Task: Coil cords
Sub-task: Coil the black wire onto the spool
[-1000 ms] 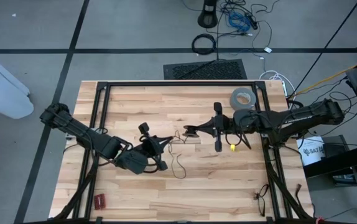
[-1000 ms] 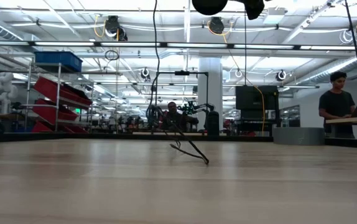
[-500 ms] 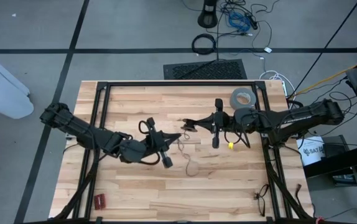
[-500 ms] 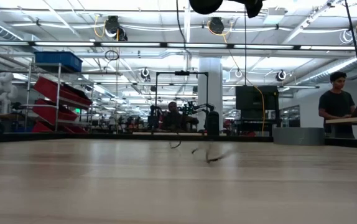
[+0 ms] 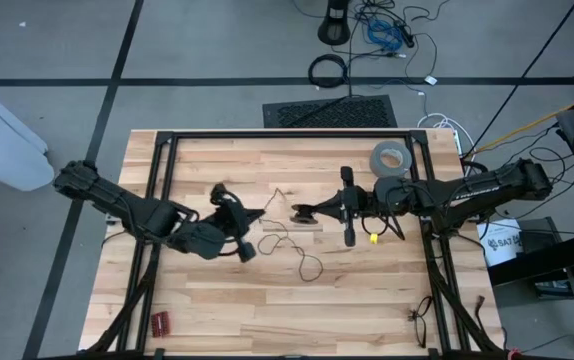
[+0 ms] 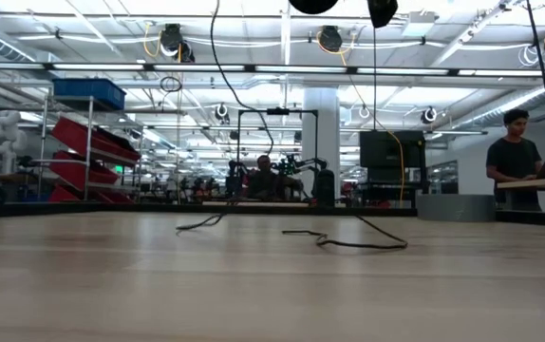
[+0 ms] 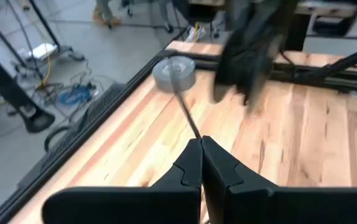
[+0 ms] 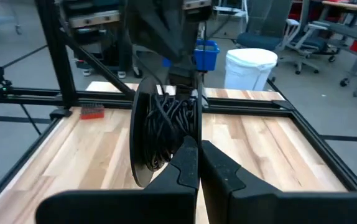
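The cord is one thin black wire. Part of it is wound on a small black spool at my right gripper (image 5: 300,212), which is shut near the table's middle. One strand (image 5: 279,192) runs from there to my left gripper (image 5: 259,214), shut on it a short way to the left. The rest hangs down (image 6: 253,104) and lies in a loose loop (image 5: 308,265) on the wooden table (image 5: 217,300). My left gripper pinches a single strand of the cord (image 7: 193,132) between its shut fingertips, slanting slightly down from the table's left. The strand runs straight on from the tips toward the right gripper, clear of the table. My right gripper holds the spool's rim (image 8: 180,138) at its shut fingertips, coming nearly level from the table's right. The spool stands upright in front of the fingers, lifted clear of the table. The turns lie on the spool between its two discs.
A grey tape roll (image 5: 389,157) lies at the far right of the table, behind the right arm. A small red object (image 5: 160,322) sits near the front left corner. A black metal frame (image 5: 157,180) borders the table. People stand in the room beyond.
My left gripper went toward the right gripper, then drew back toward the table's left and rose a little, rolling as it went. The strand between the grippers hangs slack. The loose end has shifted and spread out flatter on the table.
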### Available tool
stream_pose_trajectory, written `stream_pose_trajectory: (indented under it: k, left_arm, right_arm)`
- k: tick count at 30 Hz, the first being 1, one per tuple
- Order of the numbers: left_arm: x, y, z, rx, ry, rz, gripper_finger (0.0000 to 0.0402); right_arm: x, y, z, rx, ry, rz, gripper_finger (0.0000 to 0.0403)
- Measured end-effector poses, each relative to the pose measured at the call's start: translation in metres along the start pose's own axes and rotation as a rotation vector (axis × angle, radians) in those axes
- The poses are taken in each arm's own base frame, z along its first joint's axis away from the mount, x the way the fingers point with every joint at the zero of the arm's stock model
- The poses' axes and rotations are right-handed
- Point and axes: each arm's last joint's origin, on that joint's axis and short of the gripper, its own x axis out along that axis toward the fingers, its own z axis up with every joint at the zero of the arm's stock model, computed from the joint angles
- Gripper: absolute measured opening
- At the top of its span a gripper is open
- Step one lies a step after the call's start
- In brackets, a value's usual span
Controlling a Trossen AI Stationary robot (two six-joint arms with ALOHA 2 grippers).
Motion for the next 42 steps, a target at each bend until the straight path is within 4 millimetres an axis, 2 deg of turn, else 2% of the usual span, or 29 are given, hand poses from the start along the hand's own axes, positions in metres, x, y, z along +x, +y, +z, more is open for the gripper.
stream_pose_trajectory:
  k: [9, 14, 22, 25, 29, 34, 38, 42]
  left_arm:
    - [-0.018, 0.019, 0.002, 0.001, 0.035, -0.011, 0.0001]
    - [-0.024, 0.014, 0.002, -0.006, 0.036, -0.081, 0.0002]
    - [-0.024, 0.000, -0.011, 0.019, 0.121, -0.147, 0.0006]
    - [-0.026, -0.006, -0.016, -0.009, 0.176, -0.224, 0.0037]
    - [-0.036, -0.014, -0.019, -0.015, 0.183, -0.280, 0.0104]
    - [-0.043, -0.019, -0.021, -0.026, 0.163, -0.278, 0.0171]
    - [-0.042, -0.025, -0.014, -0.079, 0.037, -0.189, 0.0190]
    - [-0.029, -0.047, -0.009, 0.000, -0.076, -0.189, 0.0191]
  right_arm:
    - [-0.001, 0.007, 0.000, 0.007, -0.003, 0.031, 0.0000]
    - [-0.001, 0.007, 0.000, 0.029, -0.003, 0.025, 0.0000]
    - [-0.002, 0.009, 0.001, 0.035, -0.008, 0.031, 0.0000]
    - [-0.002, 0.009, 0.002, 0.033, -0.017, 0.031, 0.0000]
    - [-0.002, 0.008, 0.002, 0.033, -0.022, 0.031, 0.0000]
    - [-0.002, 0.008, 0.004, 0.036, -0.044, 0.032, 0.0000]
    - [-0.002, 0.008, 0.006, 0.041, -0.062, 0.032, 0.0000]
    - [-0.002, 0.008, 0.006, 0.046, -0.063, 0.032, 0.0000]
